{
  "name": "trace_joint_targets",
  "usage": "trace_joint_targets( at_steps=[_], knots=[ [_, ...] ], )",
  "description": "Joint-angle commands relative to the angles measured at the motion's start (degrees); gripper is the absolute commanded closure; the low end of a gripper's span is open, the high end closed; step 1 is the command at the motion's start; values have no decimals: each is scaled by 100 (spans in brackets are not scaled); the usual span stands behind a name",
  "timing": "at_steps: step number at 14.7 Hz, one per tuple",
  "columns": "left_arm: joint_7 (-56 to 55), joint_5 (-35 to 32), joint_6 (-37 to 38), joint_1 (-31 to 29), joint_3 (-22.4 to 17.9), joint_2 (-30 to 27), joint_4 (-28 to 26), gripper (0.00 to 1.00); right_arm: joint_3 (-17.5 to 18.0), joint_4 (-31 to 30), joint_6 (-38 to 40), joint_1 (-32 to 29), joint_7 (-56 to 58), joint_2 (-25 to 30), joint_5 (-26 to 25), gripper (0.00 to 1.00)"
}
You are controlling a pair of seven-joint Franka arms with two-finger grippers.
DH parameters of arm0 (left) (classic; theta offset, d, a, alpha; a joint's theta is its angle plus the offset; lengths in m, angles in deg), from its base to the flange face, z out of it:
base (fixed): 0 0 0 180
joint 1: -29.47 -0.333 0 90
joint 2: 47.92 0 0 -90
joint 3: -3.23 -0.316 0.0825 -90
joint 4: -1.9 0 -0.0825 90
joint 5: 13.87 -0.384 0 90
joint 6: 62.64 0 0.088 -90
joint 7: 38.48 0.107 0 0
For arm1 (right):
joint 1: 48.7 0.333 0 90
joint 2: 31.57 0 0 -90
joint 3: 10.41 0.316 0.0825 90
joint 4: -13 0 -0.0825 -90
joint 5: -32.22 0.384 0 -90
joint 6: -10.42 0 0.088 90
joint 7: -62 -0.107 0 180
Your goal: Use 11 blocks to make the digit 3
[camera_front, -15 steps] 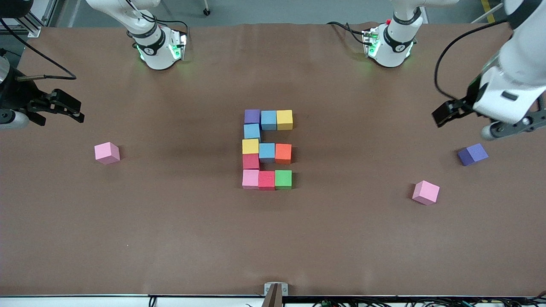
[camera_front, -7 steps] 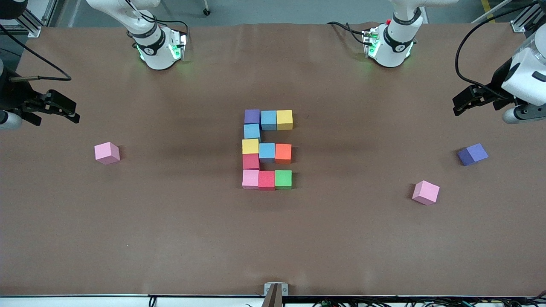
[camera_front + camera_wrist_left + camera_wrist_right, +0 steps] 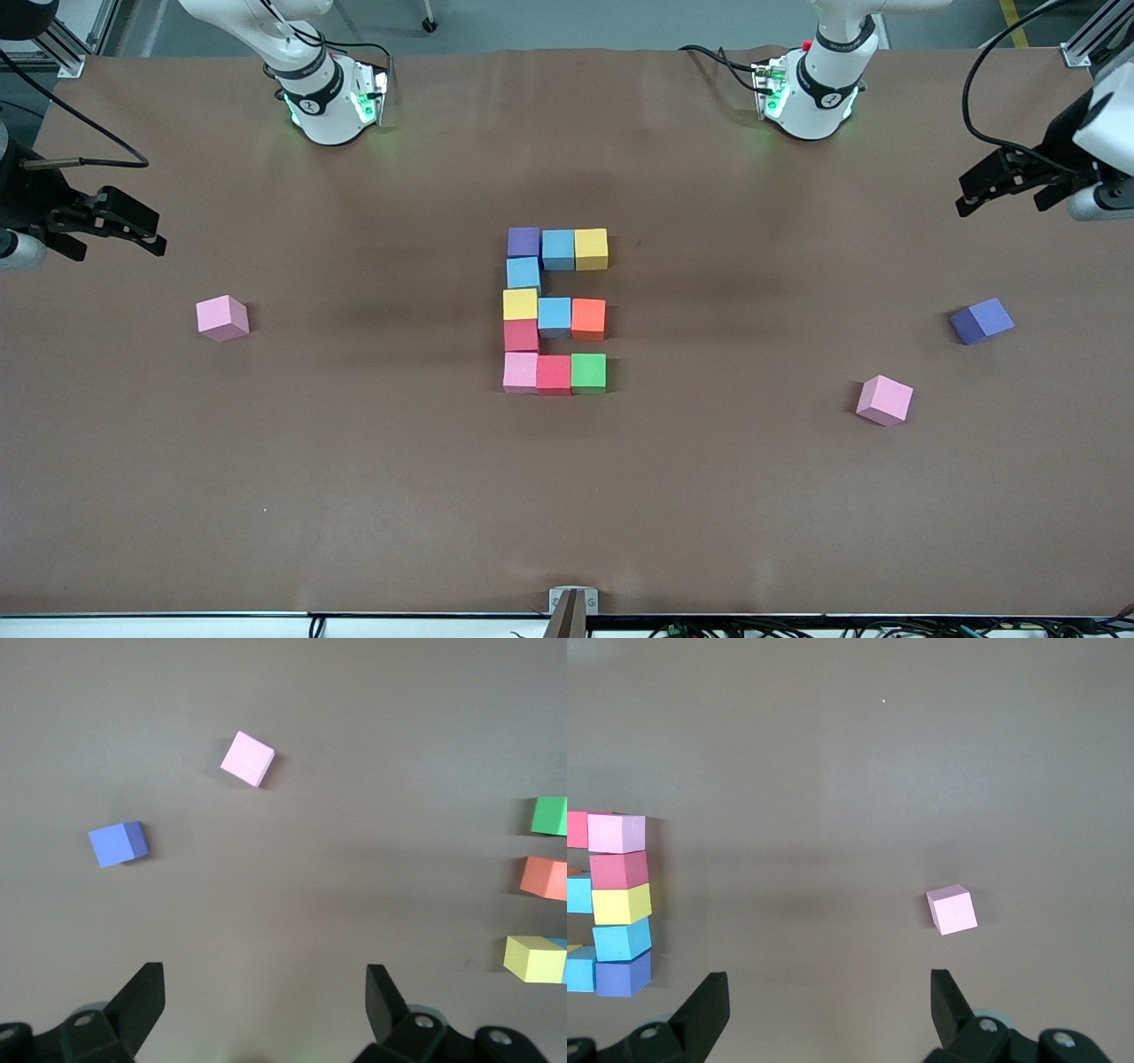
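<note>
The digit 3 [image 3: 555, 312] sits at the middle of the surface [image 3: 354, 461], midway between the two end effectors and well apart from both. Its eleven blocks touch one another: a row of purple [image 3: 524, 242], light blue [image 3: 558, 249] and yellow [image 3: 591, 249] farthest from the front camera; a single light blue block [image 3: 524, 272] under the purple one; a middle row of yellow [image 3: 520, 304], light blue [image 3: 555, 315] and orange [image 3: 588, 319]; a single red block [image 3: 521, 336]; and the nearest row of pink [image 3: 520, 372], red [image 3: 554, 375] and green [image 3: 588, 373]. The joining singles lie on the side toward the right arm's end.

The left end effector [image 3: 1001, 182] hangs over the left arm's end of the surface, jaws spread wide and holding nothing; its fingers [image 3: 142, 997] frame bare surface in the left wrist view. Near it lie a loose blue-violet block [image 3: 982, 321] and, nearer the front camera, a loose pink block [image 3: 884, 400], the two apart from each other.

The right end effector [image 3: 120, 220] hangs over the right arm's end, also wide and empty, with its fingers [image 3: 709, 1005] seen in the right wrist view. A second loose pink block [image 3: 222, 317] lies on the surface close by it, on the side away from the digit.
</note>
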Motion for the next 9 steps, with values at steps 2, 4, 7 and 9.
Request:
trace_joint_targets(
  at_steps=[2,4,7,9],
  knots=[
    [-167,-22,-68,71,238,41,143,0,67,-103,-15,-69,34,98,-68,0],
    [-264,-22,-33,114,239,41,126,0,67,-94,-50,-69,34,98,-77,0],
    [-300,-22,-24,132,221,85,231,0,76,-94,-51,-60,34,90,-77,0],
    [-282,-48,-24,132,195,94,284,0,67,-94,-33,-87,34,98,-77,0]
  ],
)
